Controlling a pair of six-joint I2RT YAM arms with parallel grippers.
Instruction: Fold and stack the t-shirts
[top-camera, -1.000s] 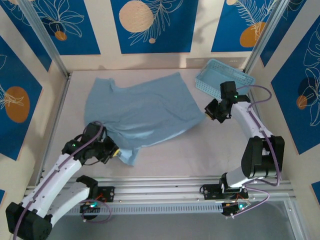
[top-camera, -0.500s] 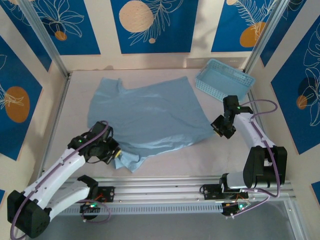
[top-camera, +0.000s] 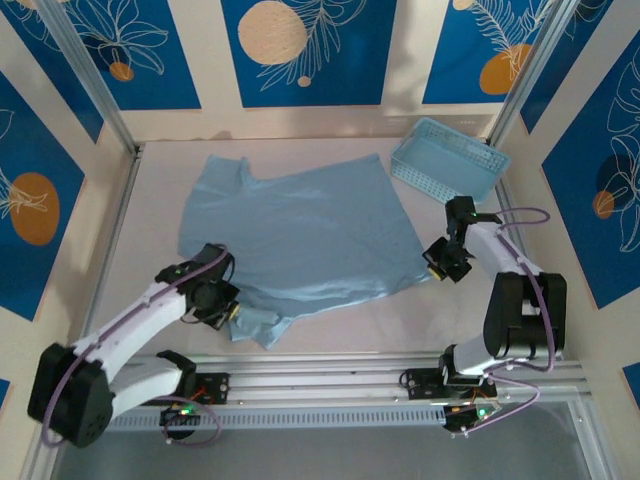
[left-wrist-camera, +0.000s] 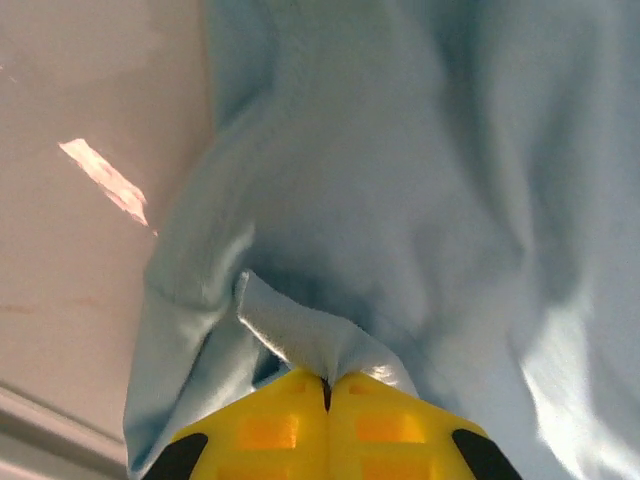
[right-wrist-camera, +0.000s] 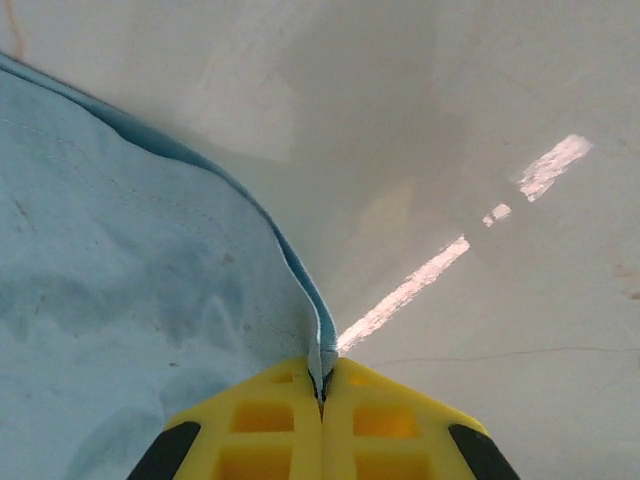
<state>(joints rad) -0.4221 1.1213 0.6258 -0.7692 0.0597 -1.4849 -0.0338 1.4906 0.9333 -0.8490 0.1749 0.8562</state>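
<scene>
1. A pale, glossy worktop (top-camera: 400, 320) sits inside a booth of cream walls hung with blue wall panels (top-camera: 300, 50) printed with white leaves and orange discs. A metal rail (top-camera: 320, 375) runs along the near edge, where the two arms are bolted.
2. A light blue t-shirt (top-camera: 300, 235) lies spread over the left and middle of the worktop. It is mostly flat with soft wrinkles, and a sleeve points toward the far left corner.
3. A light blue lattice basket (top-camera: 447, 160) stands at the far right, tilted against the corner. It is apart from the shirt.
4. The left pincer (top-camera: 232, 312) is low at the near left part of the shirt, where the cloth bunches into a loose fold. In the left wrist view its yellow jaws meet with no gap and pinch a small peak of blue fabric between them.
5. The right pincer (top-camera: 430, 268) is at the shirt's near right corner, just at the edge of the cloth. In the right wrist view its yellow jaws are pressed together on the thin hem, which rises on edge out of them. Blue cloth lies to the left and bare worktop to the right.
</scene>
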